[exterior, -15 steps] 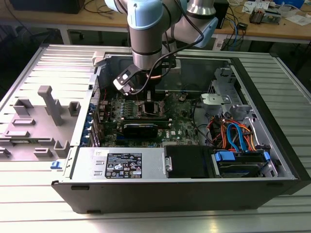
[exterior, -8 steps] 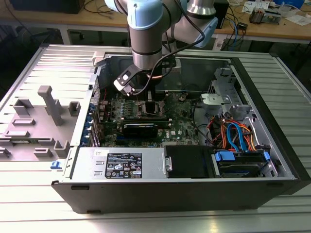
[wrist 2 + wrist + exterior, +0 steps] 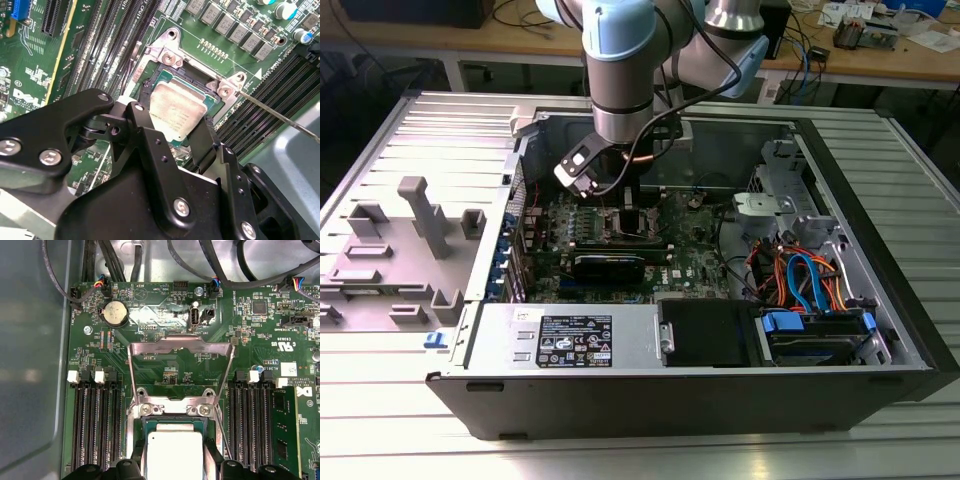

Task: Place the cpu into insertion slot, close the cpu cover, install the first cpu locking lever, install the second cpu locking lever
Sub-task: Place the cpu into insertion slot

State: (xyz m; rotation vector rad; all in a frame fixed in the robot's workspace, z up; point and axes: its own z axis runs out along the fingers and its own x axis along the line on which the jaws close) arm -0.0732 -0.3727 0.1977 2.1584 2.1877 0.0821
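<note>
Green motherboard [image 3: 90, 320] behind, our black claw [image 3: 175, 463] pinches the silvery square cpu [image 3: 174, 446] over its metal-rimmed insertion slot [image 3: 149, 84], silvery cpu cover [image 3: 180, 346] hinged open for access.

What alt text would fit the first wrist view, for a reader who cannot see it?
The gripper holds the cpu, a silvery square chip, at the insertion slot on a green motherboard. The cpu cover is open beyond it, with black memory slots on both sides.
</note>
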